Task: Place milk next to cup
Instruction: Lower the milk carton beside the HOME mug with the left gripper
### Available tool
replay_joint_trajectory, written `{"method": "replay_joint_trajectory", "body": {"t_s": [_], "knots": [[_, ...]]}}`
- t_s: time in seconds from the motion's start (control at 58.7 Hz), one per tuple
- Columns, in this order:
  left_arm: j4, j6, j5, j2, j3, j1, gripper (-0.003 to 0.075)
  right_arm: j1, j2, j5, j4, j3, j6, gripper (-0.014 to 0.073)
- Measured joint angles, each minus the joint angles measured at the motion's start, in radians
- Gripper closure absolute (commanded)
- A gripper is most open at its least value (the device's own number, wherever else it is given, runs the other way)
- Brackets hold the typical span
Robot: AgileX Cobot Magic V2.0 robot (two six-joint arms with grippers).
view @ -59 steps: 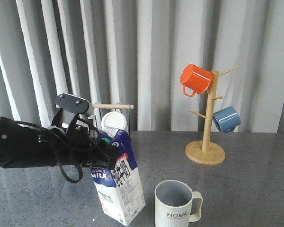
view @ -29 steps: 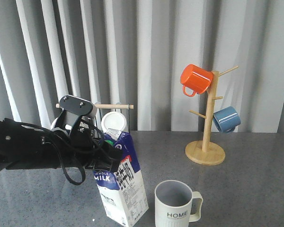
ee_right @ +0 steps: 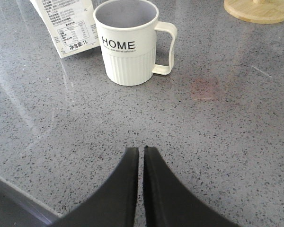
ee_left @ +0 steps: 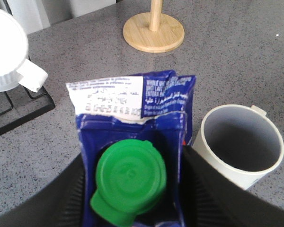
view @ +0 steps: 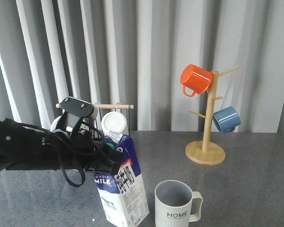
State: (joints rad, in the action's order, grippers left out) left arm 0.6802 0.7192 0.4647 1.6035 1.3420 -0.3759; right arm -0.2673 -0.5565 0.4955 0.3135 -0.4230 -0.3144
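Observation:
The milk [view: 122,184], a tall dark-blue and white carton with a green cap [ee_left: 130,182], leans slightly, just left of the cup [view: 176,204]. The cup is a cream-white mug with a grey inside and black "HOME" lettering [ee_right: 128,42]. My left gripper [view: 106,158] is shut on the carton's top, a finger on each side [ee_left: 132,189]. The carton's base is cut off by the front view's lower edge. My right gripper [ee_right: 141,150] is shut and empty, low over the table in front of the cup. The carton's lower corner shows in the right wrist view [ee_right: 66,26].
A wooden mug tree [view: 206,142] at the back right holds an orange mug [view: 195,79] and a blue mug [view: 226,119]. A black wire rack with white ribbed mugs [view: 114,122] stands behind the carton; one shows in the left wrist view [ee_left: 7,52].
My left gripper has carried the milk slightly right and down, closer to the cup. The cup and the mug tree have not moved.

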Motion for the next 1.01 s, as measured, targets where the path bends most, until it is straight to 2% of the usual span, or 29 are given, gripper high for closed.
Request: {"method": "replay_joint_trajectory", "body": {"t_s": [0.102,0.239,0.648,1.005], "knots": [[0.0,0.0,0.013,0.011,0.0,0.0,0.0471,0.0,0.0,0.001,0.0,0.0,0.0,0.057],[0.009,0.0,0.026,0.03,0.005,0.0,0.043,0.0,0.0,0.005,0.0,0.0,0.001,0.057],[0.015,-0.001,0.042,0.033,0.005,0.0,0.0233,0.0,0.0,0.006,-0.001,0.0,0.004,0.057],[0.015,-0.001,0.056,0.038,0.005,0.0,0.0219,0.0,0.0,0.006,-0.002,0.0,0.004,0.057]]}}
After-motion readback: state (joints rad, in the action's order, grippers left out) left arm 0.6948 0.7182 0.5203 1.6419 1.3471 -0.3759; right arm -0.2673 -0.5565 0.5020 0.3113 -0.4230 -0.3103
